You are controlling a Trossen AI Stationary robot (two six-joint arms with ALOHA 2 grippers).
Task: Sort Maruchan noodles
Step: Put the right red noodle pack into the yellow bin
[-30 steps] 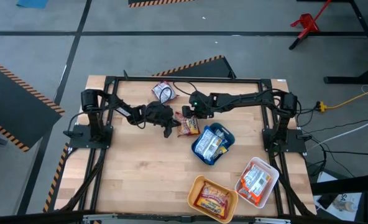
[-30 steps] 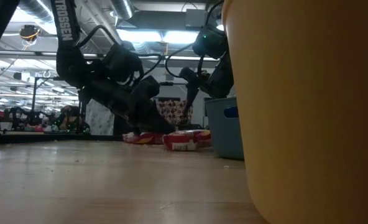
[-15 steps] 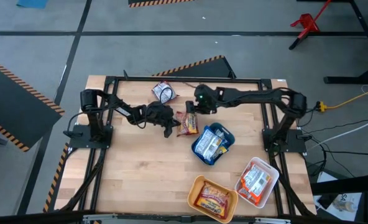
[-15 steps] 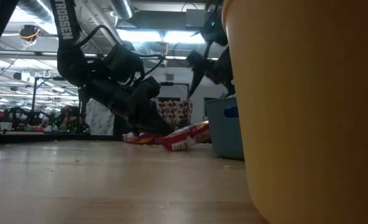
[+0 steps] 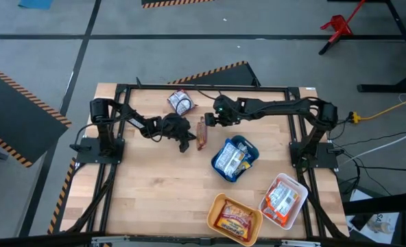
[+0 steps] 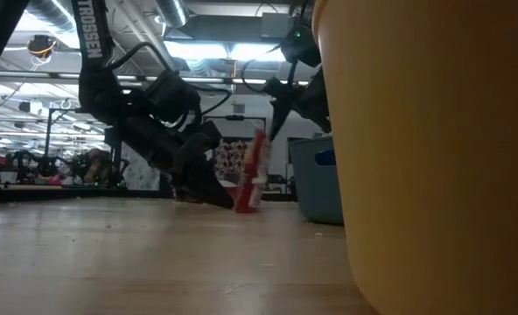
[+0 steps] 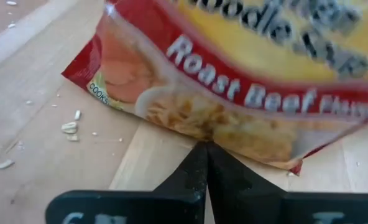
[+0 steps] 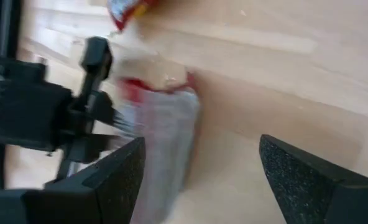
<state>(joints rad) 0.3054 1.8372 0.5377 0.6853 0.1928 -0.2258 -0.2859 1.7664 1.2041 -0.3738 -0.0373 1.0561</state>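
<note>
maruchan noodles, small flat crinkly plastic ramen packets, lie in several places on the pale wooden table (image 5: 155, 185). going left to right: the left gripper (image 5: 186, 145) is low over the table's middle, its two dark fingers (image 7: 206, 171) pressed together with nothing between them. just ahead of those closed tips stands a red-and-yellow roast beef packet (image 5: 201, 132), tipped up on its edge; the low view shows it upright (image 6: 255, 171) and touching the left gripper's tip, and the left wrist view shows its printed face (image 7: 234, 74) leaning over the fingers, with pale crumbs (image 7: 69, 126) on the wood beside them. behind this gripper, toward the table's far edge, lies a red-and-white packet (image 5: 181, 102), well apart from both grippers. the right gripper (image 5: 210, 123) hangs just on the other side of the standing packet, above it, its two dark fingers (image 8: 119, 177) spread wide and holding nothing; in its own wrist view the packet (image 8: 162, 134) shows between the spread fingers with the left arm behind it. right of both grippers and nearer the table's front sits a blue plastic tray (image 5: 251, 152) holding blue-and-white packets (image 5: 229, 159). farther from the grippers, at the front edge, an orange-yellow tray (image 5: 214, 208) holds an orange-and-yellow packet (image 5: 234, 220), and beside it a white tray with a whitish rim (image 5: 293, 213) holds a red-and-white packet (image 5: 282, 197).
</note>
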